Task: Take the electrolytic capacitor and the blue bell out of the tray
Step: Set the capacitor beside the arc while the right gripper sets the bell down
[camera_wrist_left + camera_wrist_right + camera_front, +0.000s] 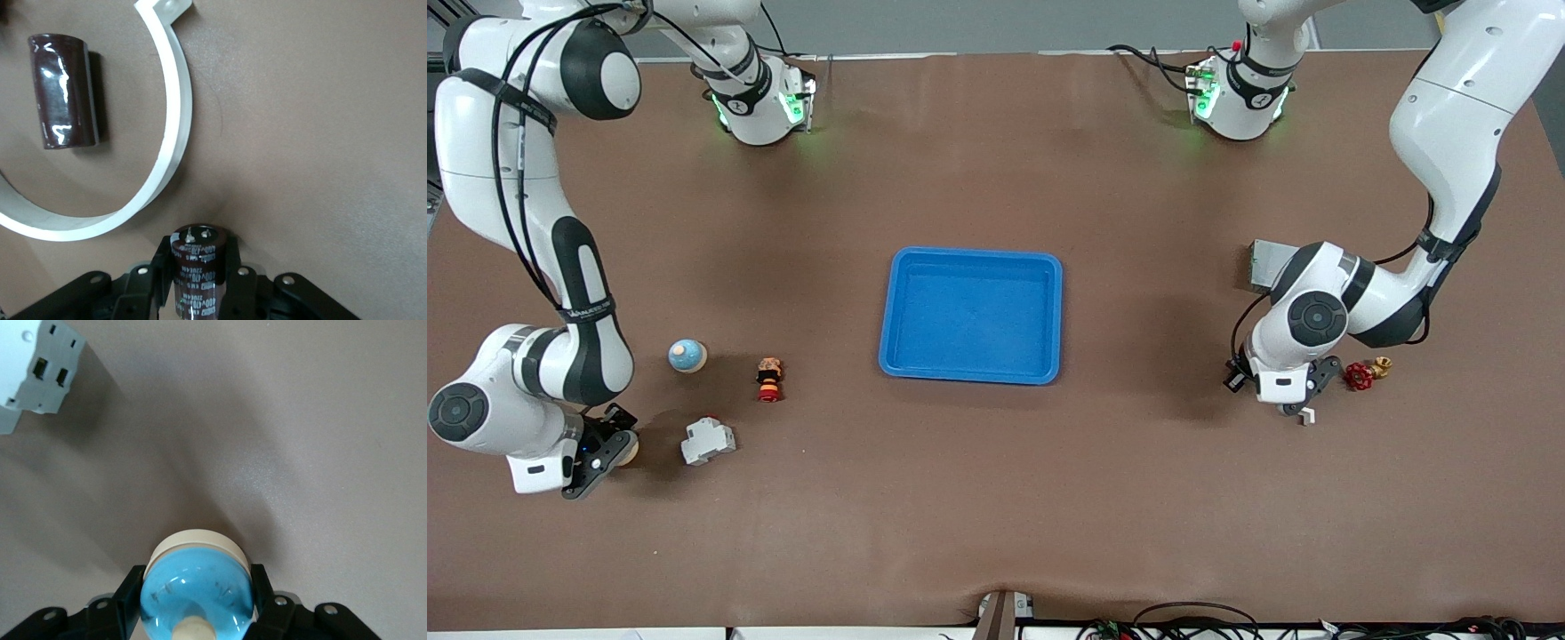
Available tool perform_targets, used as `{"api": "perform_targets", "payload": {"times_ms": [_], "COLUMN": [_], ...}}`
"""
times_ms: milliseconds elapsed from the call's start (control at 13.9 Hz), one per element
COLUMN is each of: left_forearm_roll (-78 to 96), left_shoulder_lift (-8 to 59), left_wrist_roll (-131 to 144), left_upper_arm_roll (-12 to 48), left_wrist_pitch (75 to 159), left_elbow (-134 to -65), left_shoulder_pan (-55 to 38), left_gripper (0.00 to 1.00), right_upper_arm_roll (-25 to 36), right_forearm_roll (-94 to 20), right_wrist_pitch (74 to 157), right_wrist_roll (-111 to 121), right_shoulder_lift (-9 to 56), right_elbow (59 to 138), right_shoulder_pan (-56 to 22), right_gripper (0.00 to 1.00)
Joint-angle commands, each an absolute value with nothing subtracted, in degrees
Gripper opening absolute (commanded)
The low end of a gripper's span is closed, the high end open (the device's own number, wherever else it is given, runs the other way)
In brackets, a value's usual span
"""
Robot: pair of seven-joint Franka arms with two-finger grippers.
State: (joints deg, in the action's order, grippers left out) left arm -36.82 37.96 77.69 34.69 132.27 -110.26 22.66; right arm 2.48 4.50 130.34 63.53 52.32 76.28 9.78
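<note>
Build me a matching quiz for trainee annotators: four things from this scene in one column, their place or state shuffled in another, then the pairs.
Things:
1. left pincer
2. right pincer
3. blue tray
4. white circuit breaker

Place or state:
A. mid-table, between the two arms
B. shut on a blue bell
C. lying on the table at the right arm's end
D. shut on a dark capacitor

Pairs: 1-D; 2-B; 3-A; 4-C
</note>
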Motion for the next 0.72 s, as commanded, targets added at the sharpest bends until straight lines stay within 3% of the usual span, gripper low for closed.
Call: {"api": "perform_targets", "payload": {"times_ms": [0,215,645], "left_forearm_roll": [-38.2,-38.2,-38.2], "left_shoulder_lift": [38.1,36.6,28.4], "left_wrist_roll": [78.2,78.2,73.3], "left_upper_arm_roll": [35.0,35.0,35.7], "left_wrist_pitch": [133.2,133.2,132.1], "left_elbow": [-110.1,-109.9,-109.2], "left_shoulder_pan": [23.1,23.2,23.0], "left_gripper": [0.34,1.00,1.00], "right_upper_arm_roll": [1.5,1.4,1.0], "right_forearm_roll": [4.8,4.7,-0.2], "right_wrist_pitch": [131.0,130.2,115.9], "right_wrist_roll": [64.4,64.2,60.8], "right_shoulder_lift": [52.3,51.9,47.1], "right_elbow": [76.3,76.2,75.9], "right_shoulder_pan": [10.7,10.9,9.5], "right_gripper": [1.00,1.00,1.00]}}
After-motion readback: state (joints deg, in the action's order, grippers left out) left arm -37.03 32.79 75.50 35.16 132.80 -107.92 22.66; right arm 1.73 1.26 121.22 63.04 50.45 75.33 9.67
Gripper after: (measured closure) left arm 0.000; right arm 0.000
